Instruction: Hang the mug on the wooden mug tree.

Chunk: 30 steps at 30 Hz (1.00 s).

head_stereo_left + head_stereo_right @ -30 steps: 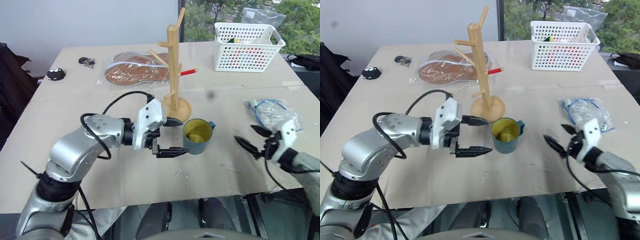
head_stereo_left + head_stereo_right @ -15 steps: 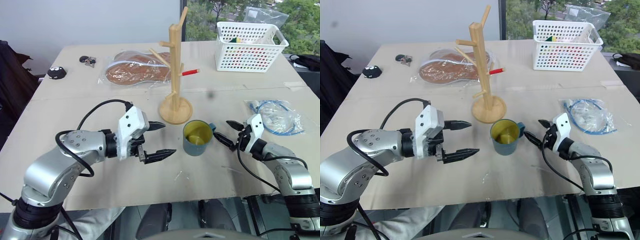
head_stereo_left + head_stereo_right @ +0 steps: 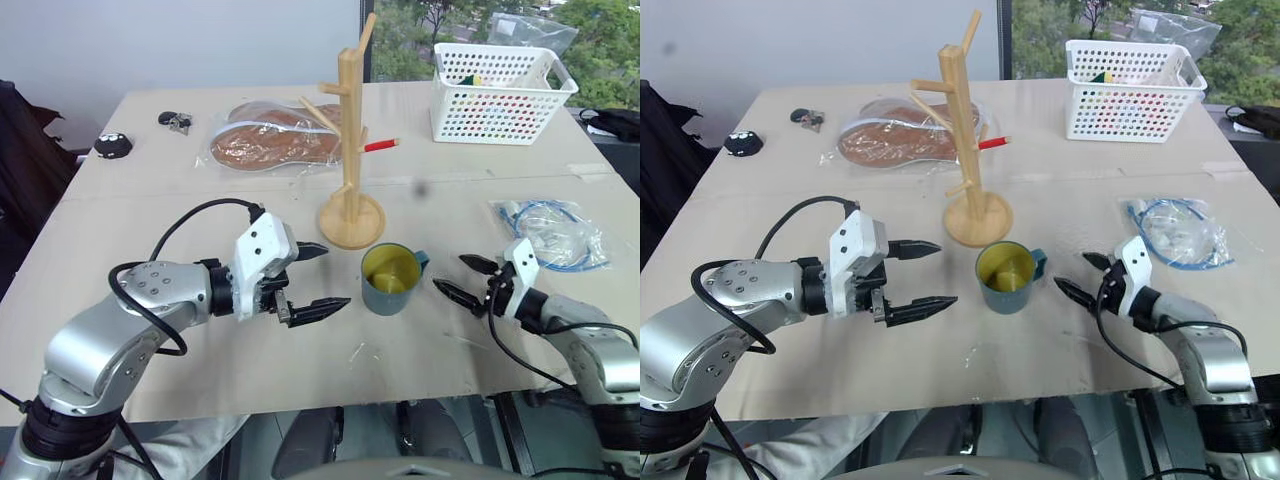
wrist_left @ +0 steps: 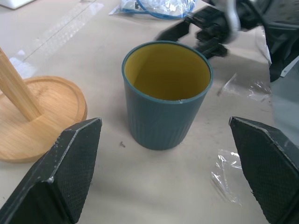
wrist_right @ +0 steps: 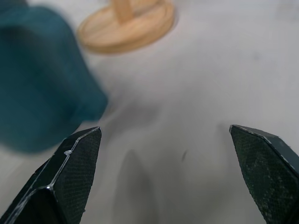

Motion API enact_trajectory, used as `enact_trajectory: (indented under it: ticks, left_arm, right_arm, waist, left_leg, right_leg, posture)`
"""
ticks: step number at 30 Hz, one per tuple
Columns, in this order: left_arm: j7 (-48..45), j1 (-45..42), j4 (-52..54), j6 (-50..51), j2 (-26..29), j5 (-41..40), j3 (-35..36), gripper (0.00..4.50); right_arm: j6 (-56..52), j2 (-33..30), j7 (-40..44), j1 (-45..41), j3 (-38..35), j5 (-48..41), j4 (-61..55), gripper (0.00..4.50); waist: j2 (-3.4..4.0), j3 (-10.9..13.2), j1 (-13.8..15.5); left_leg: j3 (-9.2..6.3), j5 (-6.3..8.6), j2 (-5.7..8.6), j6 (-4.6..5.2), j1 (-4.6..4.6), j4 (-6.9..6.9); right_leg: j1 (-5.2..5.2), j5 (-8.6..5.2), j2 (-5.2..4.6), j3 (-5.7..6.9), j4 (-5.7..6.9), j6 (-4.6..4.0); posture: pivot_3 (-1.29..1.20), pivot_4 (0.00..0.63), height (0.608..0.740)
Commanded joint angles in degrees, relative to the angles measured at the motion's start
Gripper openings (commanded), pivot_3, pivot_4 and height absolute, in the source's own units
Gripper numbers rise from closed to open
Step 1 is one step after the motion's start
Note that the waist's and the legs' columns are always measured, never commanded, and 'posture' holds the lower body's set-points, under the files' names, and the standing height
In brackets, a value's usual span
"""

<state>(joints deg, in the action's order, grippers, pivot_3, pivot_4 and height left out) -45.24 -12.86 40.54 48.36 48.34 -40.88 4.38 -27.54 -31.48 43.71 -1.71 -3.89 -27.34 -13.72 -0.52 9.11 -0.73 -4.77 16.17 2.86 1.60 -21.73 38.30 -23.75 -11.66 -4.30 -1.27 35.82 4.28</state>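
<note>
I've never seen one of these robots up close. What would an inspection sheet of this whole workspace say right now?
Surface: table covered in tan cardboard.
Job's things: mug upright on the table, unhung; wooden mug tree just behind it, one peg red-tipped, no mug on it.
Clutter: bagged brown item, white basket, bagged blue cord, small dark objects at the far left.
Grippers: left claw open beside the mug, not touching; right claw open, near the handle side, apart.
Cables: black cable looping over the left arm.
Surroundings: window with trees behind.
</note>
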Motion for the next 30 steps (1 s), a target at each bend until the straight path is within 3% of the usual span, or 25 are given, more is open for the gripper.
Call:
enact_trajectory:
  ticks: [1,12,13,14,16,22,30]
  left_arm:
    - [-0.3,-1.4,1.5,-0.4,0.6,-1.3,0.5,4.50]
    - [0.8,-3.9,2.4,1.6,1.7,-3.3,-0.2,4.50]
    - [0.9,-4.1,2.4,1.7,1.6,-3.4,-0.3,4.50]
    - [1.0,-4.4,2.3,1.8,1.7,-3.4,-0.3,4.50]
    - [1.2,-4.9,2.1,2.0,1.6,-3.4,-0.4,4.50]
    - [1.9,-5.6,2.1,2.6,1.4,-3.7,-0.8,4.50]
    - [5.1,-5.1,2.8,3.0,-1.0,-5.6,-0.3,4.50]
  right_arm:
    - [-1.2,2.1,-2.6,-1.1,0.5,-1.4,-5.0,4.42]
    - [4.3,9.7,-6.1,-7.3,4.9,4.0,2.6,4.42]
    - [4.5,10.2,-5.7,-7.5,5.2,3.8,2.9,3.92]
    - [4.6,10.6,-5.4,-7.8,5.5,3.8,3.2,3.74]
    - [4.9,11.0,-4.8,-8.0,5.9,3.8,3.8,2.66]
    - [5.2,10.9,-4.2,-8.2,5.9,4.1,4.1,0.14]
    - [3.8,5.4,-0.7,-13.1,2.8,3.1,4.6,0.06]
  waist:
    - [0.00,0.0,-0.2]
    - [-0.03,0.0,0.1]
    - [-0.03,0.0,0.0]
    - [-0.02,0.0,0.0]
    - [-0.02,0.0,0.0]
    - [-0.02,0.0,0.0]
    - [-0.02,0.0,0.0]
  left_leg:
    - [0.04,0.00,-0.01,0.00,0.03,0.00]
    - [0.00,-0.02,0.02,-0.03,0.01,0.01]
    - [-0.01,-0.02,0.02,-0.04,0.01,0.00]
    - [0.00,-0.02,0.01,-0.04,0.00,-0.01]
    - [0.00,-0.02,0.01,-0.05,0.00,-0.02]
    - [0.00,-0.02,0.01,-0.04,0.02,0.00]
    - [0.01,-0.02,0.02,-0.04,0.01,0.01]
  right_leg:
    - [0.00,0.00,0.01,-0.03,0.02,0.00]
    - [-0.01,0.00,0.04,-0.02,0.00,0.00]
    - [-0.01,0.00,0.04,-0.02,0.00,0.00]
    - [-0.03,0.00,0.04,-0.02,0.00,-0.01]
    - [-0.05,0.00,0.05,-0.02,0.01,-0.01]
    - [-0.02,0.01,0.06,-0.02,0.03,-0.01]
    - [-0.02,0.01,0.04,-0.04,0.03,0.00]
  posture:
    - [0.00,0.150,0.740]
    - [0.00,0.150,0.740]
    - [0.00,0.150,0.740]
    - [0.00,0.150,0.740]
    - [0.00,0.150,0.740]
    - [0.00,0.150,0.740]
    - [0.00,0.150,0.740]
